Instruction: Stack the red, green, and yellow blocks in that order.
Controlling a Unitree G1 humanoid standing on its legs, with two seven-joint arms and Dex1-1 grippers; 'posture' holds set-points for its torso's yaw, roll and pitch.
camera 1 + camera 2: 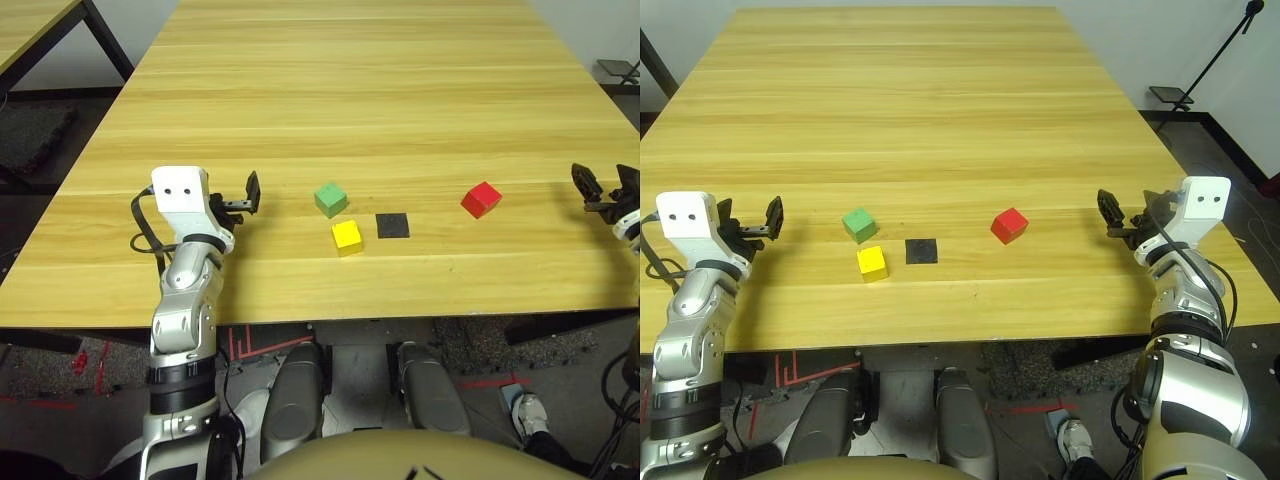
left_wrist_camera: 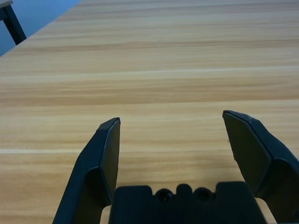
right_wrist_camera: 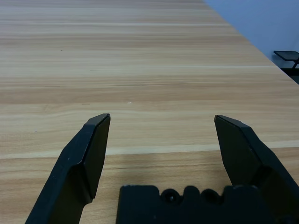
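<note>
On the table (image 1: 400, 100) sit one red block (image 1: 481, 199), one green block (image 1: 330, 198), one yellow block (image 1: 347, 236).

No legible text, label, brand, number or sign appears on the blocks, the black patch, the table or the robot arms.

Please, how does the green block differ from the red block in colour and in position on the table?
The green block is green; the red block is bright red. The green block lies close to the yellow block, nearer the left gripper; the red block lies alone, nearer the right gripper. Both are small cubes resting separately on the table, unheld.
</note>
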